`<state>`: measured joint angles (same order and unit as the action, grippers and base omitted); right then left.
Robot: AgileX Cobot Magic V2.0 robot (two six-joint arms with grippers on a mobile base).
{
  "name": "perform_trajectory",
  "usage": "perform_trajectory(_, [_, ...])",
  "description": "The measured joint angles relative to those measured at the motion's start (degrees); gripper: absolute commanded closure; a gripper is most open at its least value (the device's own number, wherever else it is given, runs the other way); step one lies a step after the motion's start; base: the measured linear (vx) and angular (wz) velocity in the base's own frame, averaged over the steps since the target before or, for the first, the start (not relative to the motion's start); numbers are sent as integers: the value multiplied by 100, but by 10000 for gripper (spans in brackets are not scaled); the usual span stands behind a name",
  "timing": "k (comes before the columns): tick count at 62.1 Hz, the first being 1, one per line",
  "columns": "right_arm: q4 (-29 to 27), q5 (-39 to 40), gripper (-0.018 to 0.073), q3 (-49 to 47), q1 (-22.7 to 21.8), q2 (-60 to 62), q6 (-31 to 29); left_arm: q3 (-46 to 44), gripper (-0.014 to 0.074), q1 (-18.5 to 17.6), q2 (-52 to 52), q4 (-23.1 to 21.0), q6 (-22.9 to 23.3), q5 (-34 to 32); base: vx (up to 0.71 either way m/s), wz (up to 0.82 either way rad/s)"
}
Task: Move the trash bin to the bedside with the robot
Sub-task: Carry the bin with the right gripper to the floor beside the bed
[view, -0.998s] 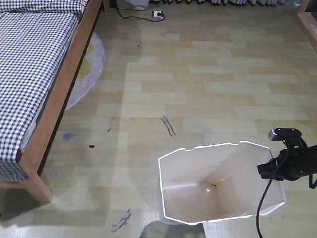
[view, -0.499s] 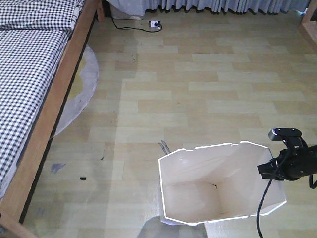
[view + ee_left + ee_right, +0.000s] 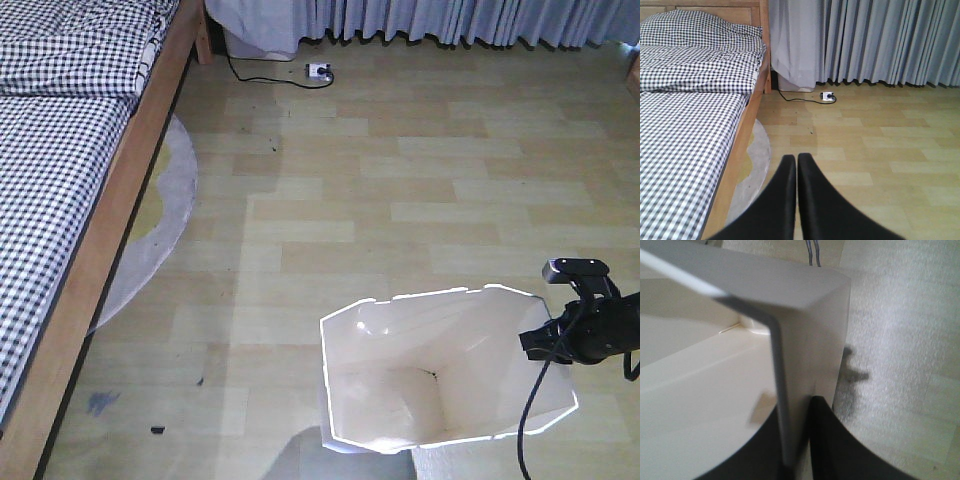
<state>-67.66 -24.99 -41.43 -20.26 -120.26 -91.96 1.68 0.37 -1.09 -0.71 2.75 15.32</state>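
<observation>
On the trash bin rim, the right pincer is clamped; the left pincer is pressed together.

Your right arm: thin, matt black | boxy module: small, black, mounted on your right arm | cable: one black lead off that arm | left gripper: two smooth black fingers tapering to rounded tips | right gripper: same black, blurred

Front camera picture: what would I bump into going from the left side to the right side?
First the bed, then the round rug, then the trash bin, then the right gripper pinching its rim.
</observation>
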Motion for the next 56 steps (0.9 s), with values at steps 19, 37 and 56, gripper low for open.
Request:
perform_trajectory(19, [0,-2,565,0,0,0,0,0,602,0,0,0,0,0,41,0])
perform_trajectory(37, [0,-7,565,0,0,0,0,0,602,0,0,0,0,0,42,-4])
perform_trajectory(56, [0,33,565,0,0,0,0,0,602,0,0,0,0,0,41,1])
